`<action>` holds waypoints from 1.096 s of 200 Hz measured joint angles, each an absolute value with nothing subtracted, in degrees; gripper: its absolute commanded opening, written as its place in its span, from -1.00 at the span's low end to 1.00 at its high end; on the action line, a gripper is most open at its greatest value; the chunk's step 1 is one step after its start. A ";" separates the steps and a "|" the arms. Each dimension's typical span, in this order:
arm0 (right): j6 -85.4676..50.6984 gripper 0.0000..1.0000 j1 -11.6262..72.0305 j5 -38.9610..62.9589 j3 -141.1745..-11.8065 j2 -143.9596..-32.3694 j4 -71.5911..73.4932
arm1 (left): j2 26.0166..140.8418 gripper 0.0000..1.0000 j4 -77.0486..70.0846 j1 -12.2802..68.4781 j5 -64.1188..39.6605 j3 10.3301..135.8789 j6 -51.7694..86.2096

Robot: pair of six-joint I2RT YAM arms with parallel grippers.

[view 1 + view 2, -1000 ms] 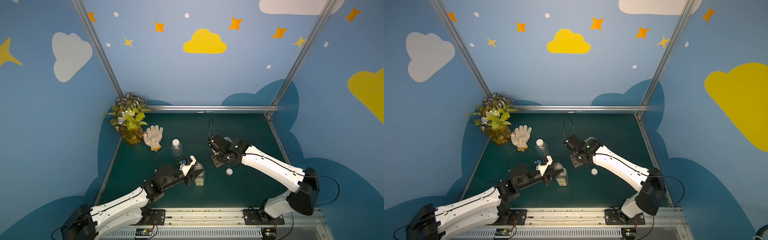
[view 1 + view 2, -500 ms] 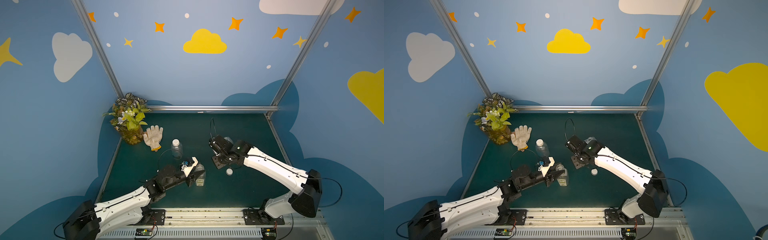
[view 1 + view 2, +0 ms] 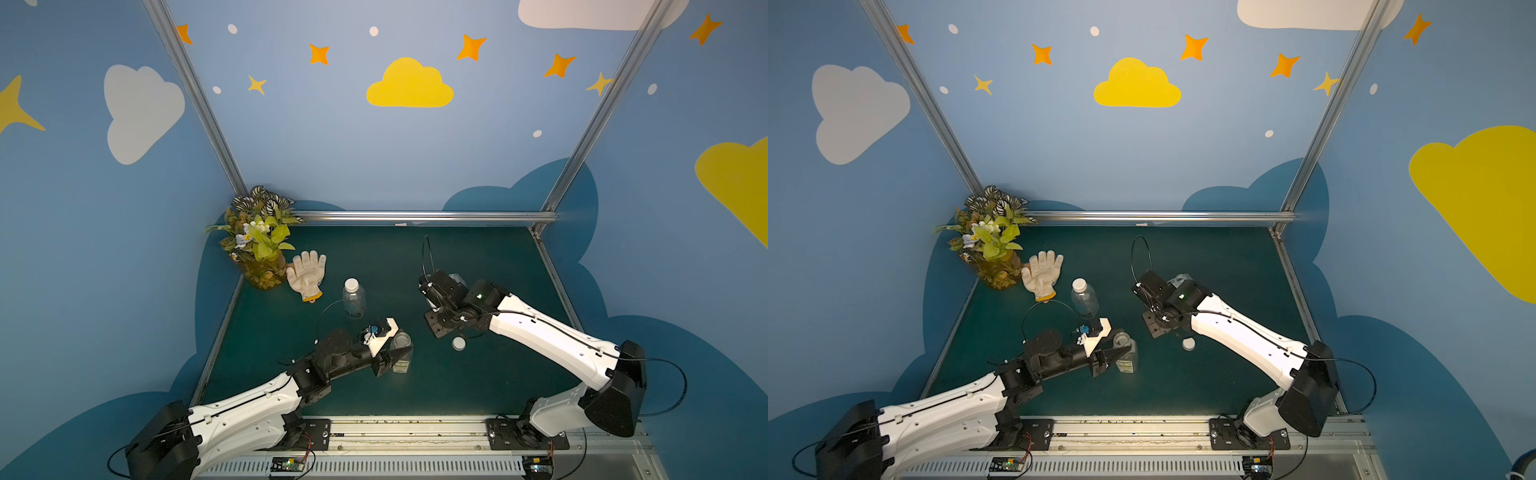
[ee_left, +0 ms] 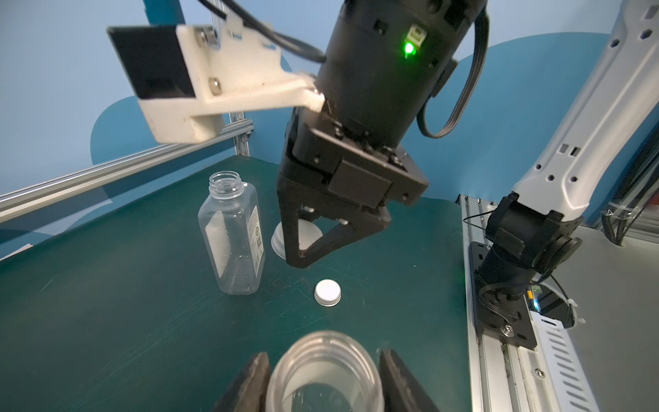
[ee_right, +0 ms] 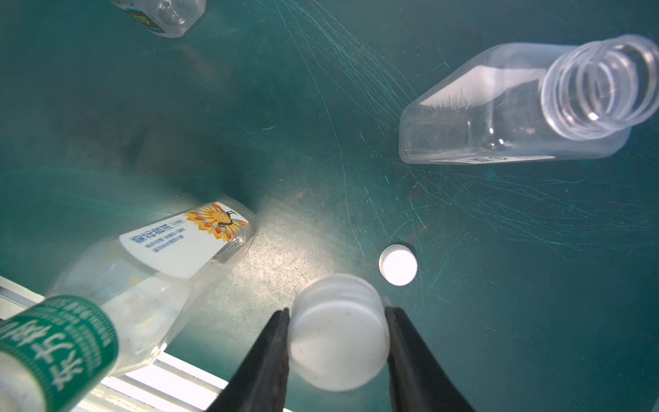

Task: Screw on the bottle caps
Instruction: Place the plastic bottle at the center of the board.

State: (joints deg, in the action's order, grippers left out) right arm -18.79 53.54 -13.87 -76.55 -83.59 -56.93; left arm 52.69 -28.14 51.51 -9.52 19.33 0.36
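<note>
Over at the far left, a plant is standing in the back corner of the green surface, with a white work glove lying just beside it. Next along, a round capped bottle is standing upright (its white cap is sitting on the neck). Nearer the front, the left pincer is reaching around the slim bottle, which is standing upright with its neck open. The fingers are sitting at either side of the neck, and whether they are pressing on it or standing just off it cannot be told. Right of that, a loose cap is lying flat on the surface. Just behind it, the right pincer is clamping the held cap by its sides between both fingers. Farthest right, the flat-sided bottle is standing uncapped, near the right pincer.
</note>
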 measured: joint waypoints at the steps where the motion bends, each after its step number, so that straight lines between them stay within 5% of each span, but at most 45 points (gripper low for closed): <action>1: -18.76 -0.17 53.52 -13.87 -76.55 -83.55 -56.95 | 52.66 0.17 -28.05 51.51 -9.50 19.33 0.36; 114: -17.54 -0.16 53.17 -13.80 -79.88 -82.11 -59.00 | 51.20 0.47 -27.44 51.44 -9.28 16.43 0.43; 219: -18.98 -0.15 53.06 -10.79 -80.14 -77.12 -56.71 | 51.33 0.47 -33.85 47.22 -11.90 14.33 3.01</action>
